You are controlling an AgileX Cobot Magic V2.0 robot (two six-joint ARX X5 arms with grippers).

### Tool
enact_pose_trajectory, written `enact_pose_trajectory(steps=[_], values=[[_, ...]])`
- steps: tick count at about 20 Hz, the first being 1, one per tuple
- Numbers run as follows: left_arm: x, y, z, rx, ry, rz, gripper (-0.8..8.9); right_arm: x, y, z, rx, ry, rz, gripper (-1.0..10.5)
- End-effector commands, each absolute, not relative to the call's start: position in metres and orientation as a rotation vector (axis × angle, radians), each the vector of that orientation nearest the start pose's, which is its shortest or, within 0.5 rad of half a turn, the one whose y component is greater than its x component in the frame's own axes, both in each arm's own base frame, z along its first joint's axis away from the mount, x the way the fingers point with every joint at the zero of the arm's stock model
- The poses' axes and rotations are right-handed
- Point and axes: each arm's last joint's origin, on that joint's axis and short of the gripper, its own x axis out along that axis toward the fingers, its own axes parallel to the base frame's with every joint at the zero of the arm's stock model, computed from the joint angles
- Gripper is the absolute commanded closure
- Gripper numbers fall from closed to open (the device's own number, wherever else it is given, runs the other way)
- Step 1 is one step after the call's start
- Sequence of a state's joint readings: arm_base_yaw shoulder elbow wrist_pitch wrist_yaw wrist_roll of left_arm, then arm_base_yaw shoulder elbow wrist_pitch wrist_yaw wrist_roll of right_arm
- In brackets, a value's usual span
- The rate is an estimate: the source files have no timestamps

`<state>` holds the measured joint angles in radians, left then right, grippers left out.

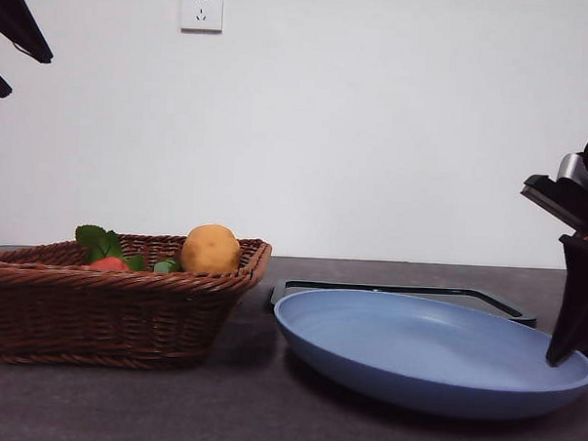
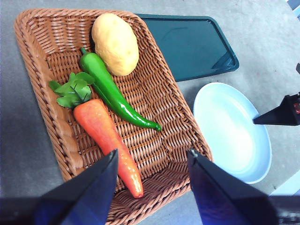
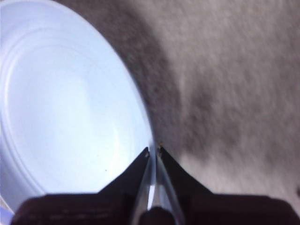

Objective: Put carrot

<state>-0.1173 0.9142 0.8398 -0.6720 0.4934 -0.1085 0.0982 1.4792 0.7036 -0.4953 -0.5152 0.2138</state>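
Observation:
The carrot (image 2: 105, 136), orange-red with green leaves, lies in the wicker basket (image 2: 37, 56) beside a green pepper (image 2: 112, 93) and a potato (image 2: 115, 43). In the front view only its top (image 1: 109, 264) shows above the basket rim (image 1: 116, 276). My left gripper (image 2: 150, 157) is open and hangs high above the basket, over the carrot's thin end; it shows as black tips (image 1: 20, 23) at the top left. My right gripper (image 3: 153, 151) is shut on the rim of the blue plate (image 3: 70, 108), at the plate's right edge (image 1: 561, 359).
A dark green tray (image 2: 187, 44) lies behind the plate (image 1: 415, 348) and beside the basket. The table top is dark grey. A wall socket (image 1: 202, 8) is on the white wall behind.

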Motion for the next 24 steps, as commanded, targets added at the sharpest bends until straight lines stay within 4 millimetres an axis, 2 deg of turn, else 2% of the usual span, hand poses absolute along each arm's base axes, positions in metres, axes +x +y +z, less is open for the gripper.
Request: enact_pose_trajectory(steps=[1,6,11,15,17,23,24], values=[[0.175,-0.04,0.294,-0.214,0.772,-0.537,5.51,0.236,0.035,0.16,0.455,1.295,0.388,9.4],[0.185,-0.066,0.282,-0.108,0.88,-0.42,5.51,0.216,0.027,0.19,0.417,1.234,0.354,9.4],[0.219,-0.102,0.265,0.04,1.013,-0.327,5.51,0.202,0.025,0.212,0.365,1.138,0.347,9.4],[0.249,-0.124,0.234,0.105,1.159,-0.299,5.45,0.199,0.025,0.215,0.363,1.122,0.352,9.4],[0.26,-0.128,0.217,0.096,1.201,-0.275,4.93,0.199,0.025,0.215,0.351,1.128,0.358,9.4],[0.274,-0.135,0.189,0.112,1.254,-0.256,4.92,0.199,0.025,0.215,0.348,1.126,0.36,9.4],[0.274,-0.135,0.189,0.116,1.255,-0.253,5.23,0.199,0.025,0.215,0.348,1.126,0.36,9.4]])
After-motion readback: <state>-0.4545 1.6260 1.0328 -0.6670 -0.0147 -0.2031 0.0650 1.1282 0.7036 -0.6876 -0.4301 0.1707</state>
